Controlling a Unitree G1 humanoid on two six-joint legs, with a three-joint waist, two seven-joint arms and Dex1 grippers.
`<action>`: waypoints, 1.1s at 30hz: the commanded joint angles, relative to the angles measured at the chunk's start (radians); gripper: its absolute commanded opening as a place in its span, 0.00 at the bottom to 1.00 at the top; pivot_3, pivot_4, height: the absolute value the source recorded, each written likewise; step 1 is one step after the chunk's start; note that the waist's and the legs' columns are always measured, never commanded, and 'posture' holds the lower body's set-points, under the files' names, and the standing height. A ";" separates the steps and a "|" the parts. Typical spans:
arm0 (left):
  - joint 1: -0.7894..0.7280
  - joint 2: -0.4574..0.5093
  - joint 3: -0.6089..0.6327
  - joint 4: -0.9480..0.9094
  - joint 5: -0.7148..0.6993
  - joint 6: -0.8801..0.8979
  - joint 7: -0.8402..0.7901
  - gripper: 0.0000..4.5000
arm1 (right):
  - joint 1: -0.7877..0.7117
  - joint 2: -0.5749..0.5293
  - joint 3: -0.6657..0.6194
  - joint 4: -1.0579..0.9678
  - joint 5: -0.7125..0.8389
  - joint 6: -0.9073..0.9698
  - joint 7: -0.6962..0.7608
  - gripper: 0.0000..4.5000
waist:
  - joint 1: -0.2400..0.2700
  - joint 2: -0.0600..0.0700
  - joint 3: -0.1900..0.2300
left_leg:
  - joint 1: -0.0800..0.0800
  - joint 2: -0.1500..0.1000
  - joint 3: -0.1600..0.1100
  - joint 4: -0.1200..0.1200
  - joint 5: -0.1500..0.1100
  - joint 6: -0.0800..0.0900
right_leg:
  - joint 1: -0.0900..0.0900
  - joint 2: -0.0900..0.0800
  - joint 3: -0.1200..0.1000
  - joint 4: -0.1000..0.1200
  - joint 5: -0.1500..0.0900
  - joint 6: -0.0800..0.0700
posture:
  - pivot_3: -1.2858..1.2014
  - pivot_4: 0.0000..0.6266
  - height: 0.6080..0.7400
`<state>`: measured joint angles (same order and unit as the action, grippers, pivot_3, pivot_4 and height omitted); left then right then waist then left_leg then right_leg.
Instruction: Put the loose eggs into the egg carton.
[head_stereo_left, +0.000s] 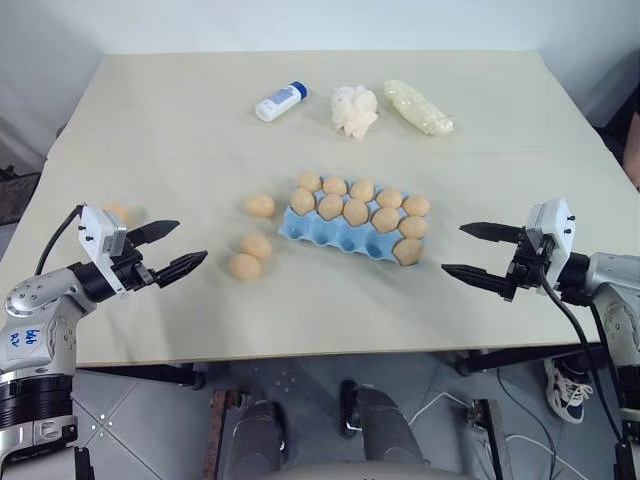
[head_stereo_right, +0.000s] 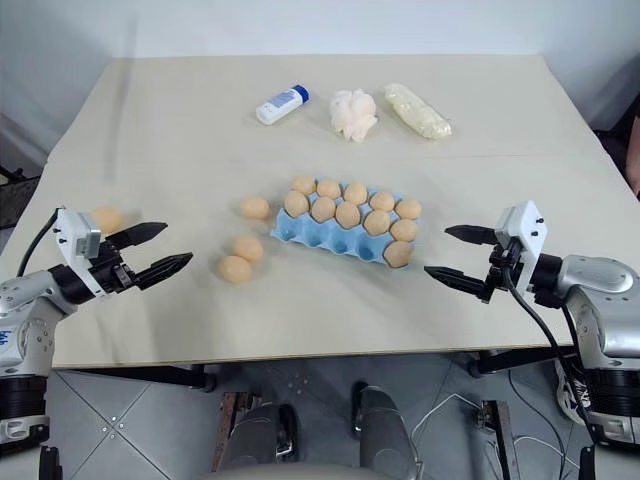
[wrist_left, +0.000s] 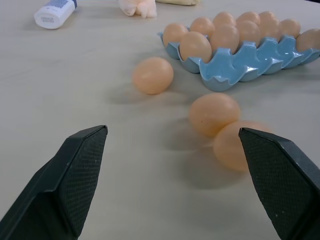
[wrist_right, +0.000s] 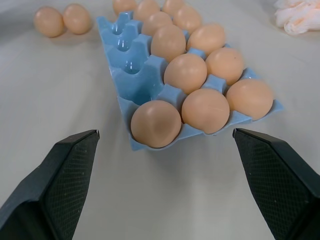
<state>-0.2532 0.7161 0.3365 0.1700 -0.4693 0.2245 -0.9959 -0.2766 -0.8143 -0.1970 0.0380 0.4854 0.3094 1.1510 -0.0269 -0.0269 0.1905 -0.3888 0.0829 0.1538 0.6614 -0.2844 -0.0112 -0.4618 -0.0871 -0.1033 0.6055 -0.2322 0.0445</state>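
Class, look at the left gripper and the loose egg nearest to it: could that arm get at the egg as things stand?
Probably yes. The left gripper is open, pointing toward the nearest loose egg, with only bare table between them.

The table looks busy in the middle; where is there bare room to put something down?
Bare tabletop runs along the near edge, in front of the egg carton. A wide strip also lies free between the carton and the far row of white bottle, white wad and pale roll. It is crowded left of the carton, where three loose eggs cluster.
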 joint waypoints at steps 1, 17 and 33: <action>-0.018 -0.003 0.022 -0.024 -0.014 -0.024 0.017 1.00 | -0.004 0.004 -0.019 -0.037 0.016 -0.003 -0.008 1.00 | 0.000 0.000 0.000 | 0.000 0.000 0.000 0.000 0.000 0.000 | 0.000 0.000 0.000 0.000 0.000 0.000 | 0.52 0.24 1.00; 0.135 0.017 0.127 -0.307 -0.084 0.110 0.138 1.00 | -0.076 0.009 0.013 0.039 0.005 -0.001 0.026 1.00 | -0.001 0.000 0.000 | 0.000 0.000 -0.001 0.000 0.000 0.000 | 0.000 0.000 0.001 0.001 0.000 0.000 | 0.52 0.24 1.00; 0.212 -0.150 -0.119 -0.728 0.018 0.424 0.591 1.00 | -0.159 0.012 0.063 0.123 -0.022 -0.011 0.073 1.00 | -0.001 0.000 0.000 | 0.002 -0.001 -0.001 0.001 0.000 0.000 | 0.000 0.002 0.005 0.001 0.001 0.001 | 0.52 0.24 1.00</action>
<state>-0.0483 0.5652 0.2210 -0.5105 -0.4778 0.6449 -0.4354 -0.4177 -0.8010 -0.1230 0.1649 0.4600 0.3098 1.2147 -0.0277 -0.0269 0.1905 -0.3870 0.0827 0.1532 0.6620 -0.2841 -0.0111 -0.4618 -0.0847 -0.0982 0.6068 -0.2316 0.0451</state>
